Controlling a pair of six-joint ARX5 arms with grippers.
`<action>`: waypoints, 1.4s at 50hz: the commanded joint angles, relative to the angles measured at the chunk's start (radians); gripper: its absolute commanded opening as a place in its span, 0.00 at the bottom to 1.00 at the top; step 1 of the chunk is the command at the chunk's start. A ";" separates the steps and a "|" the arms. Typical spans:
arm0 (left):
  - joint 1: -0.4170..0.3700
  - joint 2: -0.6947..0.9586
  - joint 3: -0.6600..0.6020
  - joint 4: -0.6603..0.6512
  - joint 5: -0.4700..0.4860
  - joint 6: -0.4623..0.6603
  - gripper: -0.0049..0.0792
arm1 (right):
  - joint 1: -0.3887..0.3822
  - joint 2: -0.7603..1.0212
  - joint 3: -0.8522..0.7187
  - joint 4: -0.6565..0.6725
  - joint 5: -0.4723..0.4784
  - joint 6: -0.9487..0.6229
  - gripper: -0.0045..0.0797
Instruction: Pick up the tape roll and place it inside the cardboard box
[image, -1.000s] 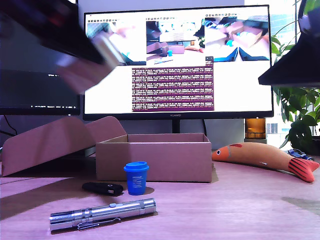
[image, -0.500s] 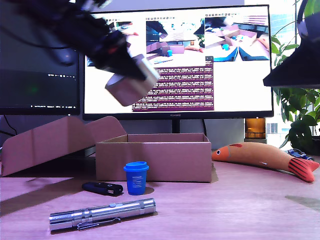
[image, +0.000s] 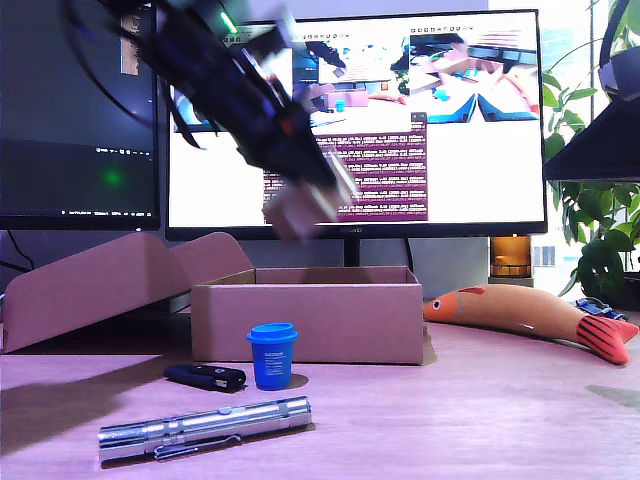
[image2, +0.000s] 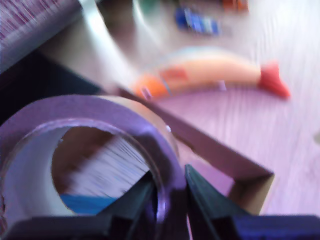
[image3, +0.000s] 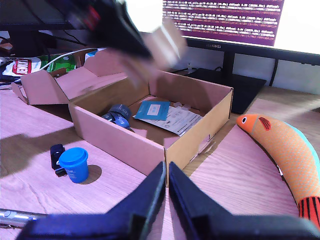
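Brown tape roll (image2: 95, 150) pinched through its wall by my first gripper (image2: 170, 200): one finger inside the core, one outside, the jaws narrow on the rim. In the exterior view the roll (image: 300, 208) hangs in the air, blurred, above the box (image: 305, 315) and toward the exterior view's left half of its opening. The second wrist view shows the same roll (image3: 162, 47) over the box's far wall.

Box is open-topped, with straight walls. Inside lie a blue card (image3: 151, 109), a printed sheet (image3: 172, 120) and a dark banded object (image3: 117, 114); the floor is partly taken.

My second gripper (image3: 166, 192) is pressed closed, nothing between its tips, and hangs near the box's near corner on the side toward the fish toy (image3: 282, 147).

Step in hand, as I judge it: carry over the opening, then lower. To do it well:
- centre the roll over the opening before descending; it looks near the far wall now.
- slow down; blur suggests speed, and a rim-only pinch could let the roll swing or slip.
- lower until inside the walls, then release low so the roll does not bounce.
- favour the bare floor near the printed sheet.

Blue cup (image: 272, 355), black fob (image: 205, 377) and flashlight (image: 205, 427) sit in front of the box, clear of the path.
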 joint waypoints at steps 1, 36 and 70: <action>-0.008 0.019 0.027 0.010 0.011 0.003 0.03 | -0.003 0.003 -0.006 0.007 0.003 0.000 0.04; -0.013 0.113 0.027 -0.040 0.028 0.010 0.20 | -0.003 0.003 -0.006 0.011 0.002 0.000 0.04; -0.021 0.067 0.043 -0.082 0.028 0.008 0.04 | -0.004 0.003 -0.006 0.010 -0.004 -0.004 0.04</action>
